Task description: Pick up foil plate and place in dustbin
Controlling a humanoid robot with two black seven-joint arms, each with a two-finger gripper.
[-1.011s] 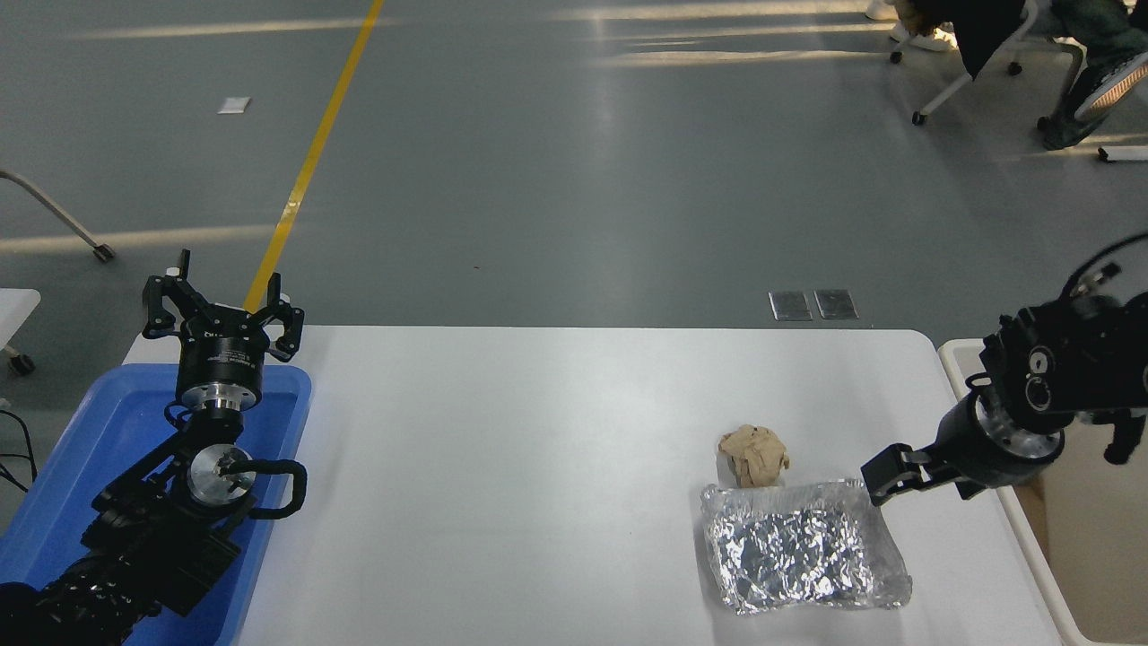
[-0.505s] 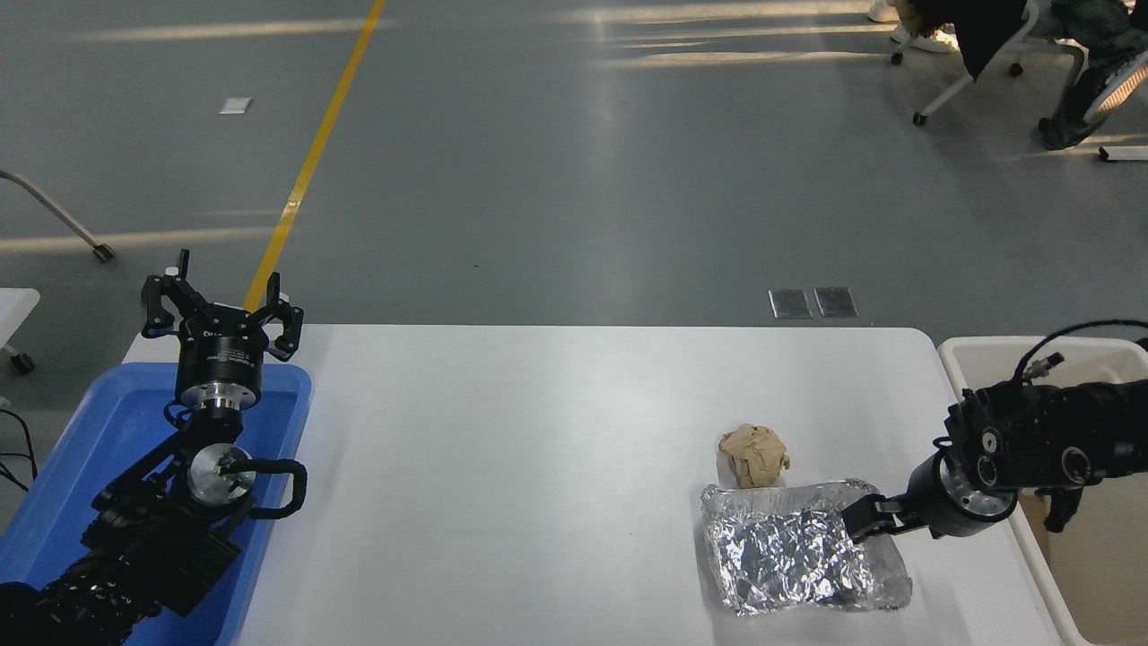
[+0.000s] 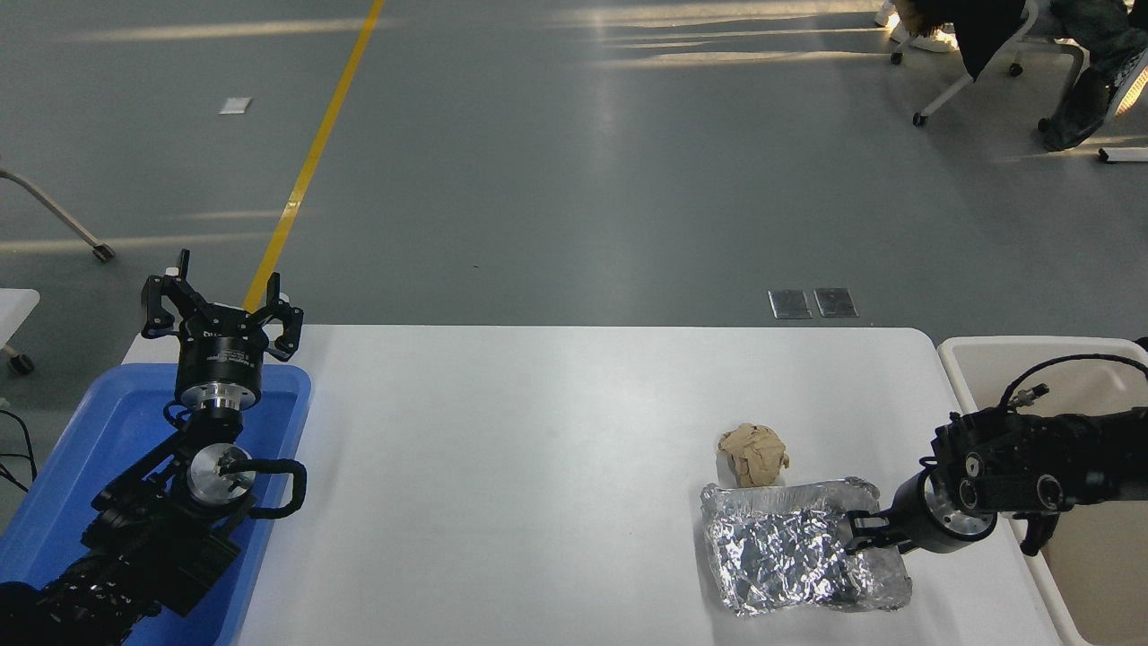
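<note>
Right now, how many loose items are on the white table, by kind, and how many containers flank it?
Foil plate: 1
Crumpled tan paper ball: 1
Blue tray: 1
Cream dustbin: 1
Total: 4

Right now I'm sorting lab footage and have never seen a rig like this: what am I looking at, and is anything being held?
This is one view from a camera high on a two-armed robot, looking down over a white table. The left gripper is parked open above a blue tray. The right gripper reaches in from the right, down at the right end of the foil plate; whether it grips yet is unclear. A crumpled tan paper ball lies just beyond the plate. The cream dustbin stands off the table's right end.
</note>
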